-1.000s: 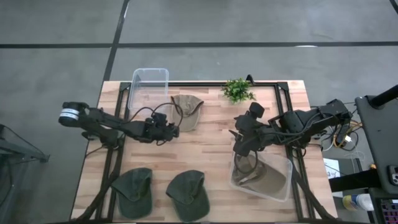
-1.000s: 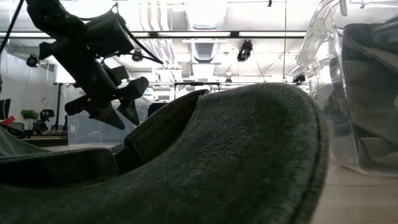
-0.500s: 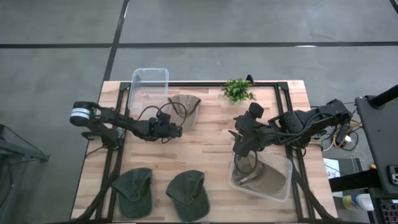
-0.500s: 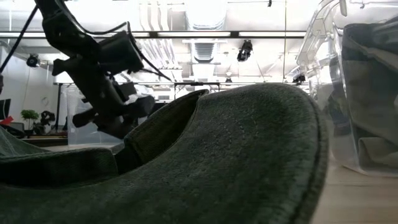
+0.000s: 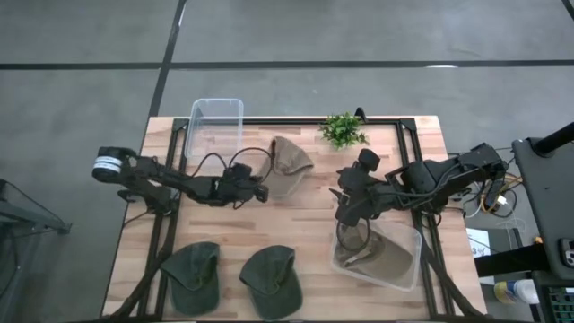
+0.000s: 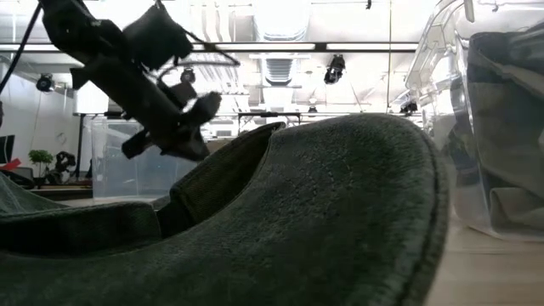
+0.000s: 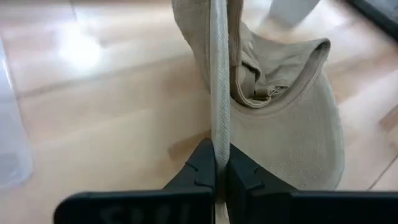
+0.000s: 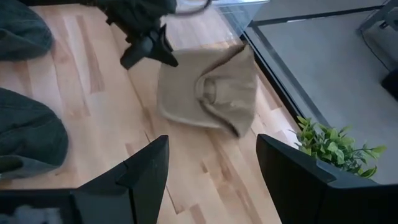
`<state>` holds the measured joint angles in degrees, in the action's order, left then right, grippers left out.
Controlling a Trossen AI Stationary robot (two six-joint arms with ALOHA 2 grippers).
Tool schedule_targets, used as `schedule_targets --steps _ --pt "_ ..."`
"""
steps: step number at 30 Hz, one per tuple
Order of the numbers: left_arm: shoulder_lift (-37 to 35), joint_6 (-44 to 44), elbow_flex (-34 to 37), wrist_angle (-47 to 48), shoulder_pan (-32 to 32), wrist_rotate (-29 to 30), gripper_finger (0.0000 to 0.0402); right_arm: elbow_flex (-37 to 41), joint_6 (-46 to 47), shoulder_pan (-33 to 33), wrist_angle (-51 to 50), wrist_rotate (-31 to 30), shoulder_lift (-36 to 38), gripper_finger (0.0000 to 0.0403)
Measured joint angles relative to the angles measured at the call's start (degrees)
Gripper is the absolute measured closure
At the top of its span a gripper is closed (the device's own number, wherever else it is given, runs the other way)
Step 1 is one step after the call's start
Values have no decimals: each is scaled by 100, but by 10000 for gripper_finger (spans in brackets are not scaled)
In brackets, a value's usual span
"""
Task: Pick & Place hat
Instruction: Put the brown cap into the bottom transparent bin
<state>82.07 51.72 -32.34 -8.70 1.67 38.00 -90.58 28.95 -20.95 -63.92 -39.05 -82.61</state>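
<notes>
1. Pale wooden slats make up the surface (image 5: 296, 224), which sits on a dark metal frame over a grey floor.
2. At the far left corner stands an empty clear plastic bin (image 5: 215, 126), upright on the surface.
3. At the near left lie two dark green fabric caps: one (image 5: 193, 276) toward the corner and a second (image 5: 272, 280) just beside it. The second fills most of the low view.
4. The left arm reaches from the left edge toward the middle. Its left end effector (image 5: 261, 192) is clamped shut on the edge of the tan fabric cap (image 5: 287, 167).
5. The left wrist view shows the two dark fingers (image 7: 200, 169) pinched together on a thin fold of the tan cap, which rises straight up from between them, while the brim and the rest of the crown rest against the wood.
6. The tan cap sits right of the empty bin and left of the small green potted plant (image 5: 342, 131) at the far edge.
7. The right arm comes in from the right side. Its right end effector (image 5: 344, 208) has fingers spread wide with nothing between them, and it hangs above the far left corner of a second clear plastic bin (image 5: 408, 256).
8. That bin stands at the near right and holds a khaki fabric hat (image 5: 381, 258).
</notes>
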Motion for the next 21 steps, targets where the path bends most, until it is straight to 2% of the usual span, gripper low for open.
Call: schedule_targets --steps 12,16,21 --pt "-1008 -879 0 -347 507 928 395 220 63 -4 370 -4 0 165" --pt "-1386 -1788 0 -1139 634 1103 395 308 -75 -4 684 -49 0 168" --pt "-1776 -3071 -2 -2230 688 1101 396 365 -153 -4 971 -540 0 176"
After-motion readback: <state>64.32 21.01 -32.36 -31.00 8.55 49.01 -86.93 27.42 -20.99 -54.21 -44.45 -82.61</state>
